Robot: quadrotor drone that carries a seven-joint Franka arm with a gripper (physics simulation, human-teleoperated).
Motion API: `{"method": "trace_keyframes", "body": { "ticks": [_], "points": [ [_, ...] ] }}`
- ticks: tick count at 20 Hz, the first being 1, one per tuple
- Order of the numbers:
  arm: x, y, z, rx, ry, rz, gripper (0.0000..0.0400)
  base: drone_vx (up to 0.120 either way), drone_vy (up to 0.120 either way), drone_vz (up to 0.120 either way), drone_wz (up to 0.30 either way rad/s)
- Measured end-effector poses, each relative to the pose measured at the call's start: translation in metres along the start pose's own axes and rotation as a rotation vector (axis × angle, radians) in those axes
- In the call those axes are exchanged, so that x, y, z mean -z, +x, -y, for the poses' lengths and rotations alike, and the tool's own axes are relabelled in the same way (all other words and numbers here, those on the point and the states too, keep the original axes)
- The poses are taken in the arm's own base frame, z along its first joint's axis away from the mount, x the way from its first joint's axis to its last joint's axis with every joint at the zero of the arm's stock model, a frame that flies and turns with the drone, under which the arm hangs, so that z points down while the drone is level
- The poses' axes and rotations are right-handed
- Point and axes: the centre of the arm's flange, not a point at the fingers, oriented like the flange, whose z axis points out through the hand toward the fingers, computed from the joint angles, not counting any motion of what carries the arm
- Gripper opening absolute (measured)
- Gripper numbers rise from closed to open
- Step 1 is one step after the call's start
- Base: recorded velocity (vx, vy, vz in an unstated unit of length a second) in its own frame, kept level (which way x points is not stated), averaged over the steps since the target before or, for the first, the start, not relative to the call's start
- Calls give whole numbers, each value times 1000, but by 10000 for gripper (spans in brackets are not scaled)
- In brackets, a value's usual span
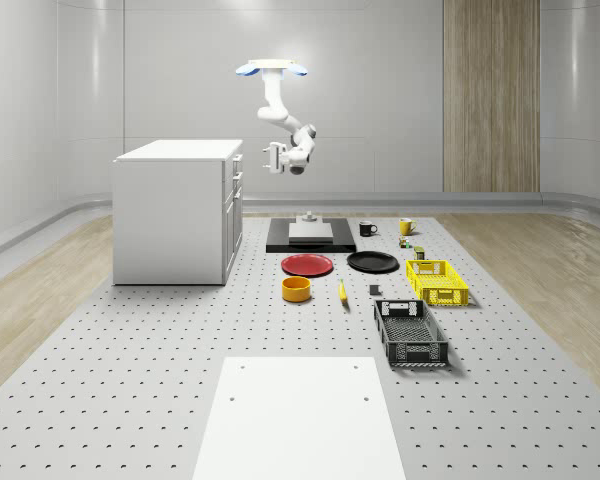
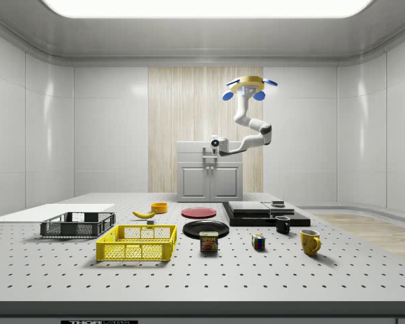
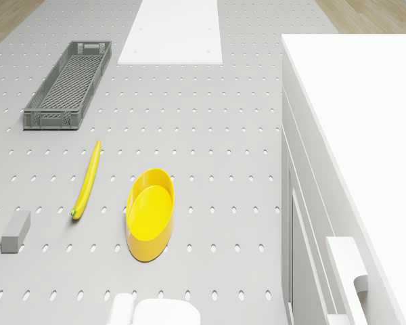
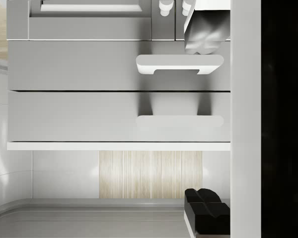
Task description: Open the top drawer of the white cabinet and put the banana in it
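The white cabinet (image 1: 175, 210) stands on the whole-scene view's left, its drawers on the face turned to the table's middle. The top drawer (image 4: 119, 116) sits flush and shut, its handle (image 4: 180, 120) just under the cabinet's top edge. The drone (image 1: 270, 70) hovers in the air beside that face, over the table. My gripper (image 1: 273, 158) is open, level with the upper drawers and a short gap away from them. In the wrist view the fingertips (image 4: 206, 210) stand wide apart with the top handle between them. The banana (image 1: 342, 292) lies flat on the table near an orange bowl (image 1: 297, 289).
A red plate (image 1: 307, 264), a black plate (image 1: 372, 262), a yellow crate (image 1: 437, 281) and a grey crate (image 1: 410, 332) lie right of the cabinet. A black platform (image 1: 310, 237) sits under the arm. A white sheet (image 1: 300, 415) covers the near table.
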Motion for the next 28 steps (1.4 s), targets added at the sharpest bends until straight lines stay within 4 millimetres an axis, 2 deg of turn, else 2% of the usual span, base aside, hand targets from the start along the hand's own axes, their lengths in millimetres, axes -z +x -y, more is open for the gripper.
{"method": "trace_keyframes", "body": {
  "ticks": [14, 28],
  "points": [
    [-70, 0, 0, 0, 0, 0, 400, 0, 0, 0, 0],
    [-118, -7, 7, 0, 0, 1, 400, 0, 0, 0, 0]
  ]
}}
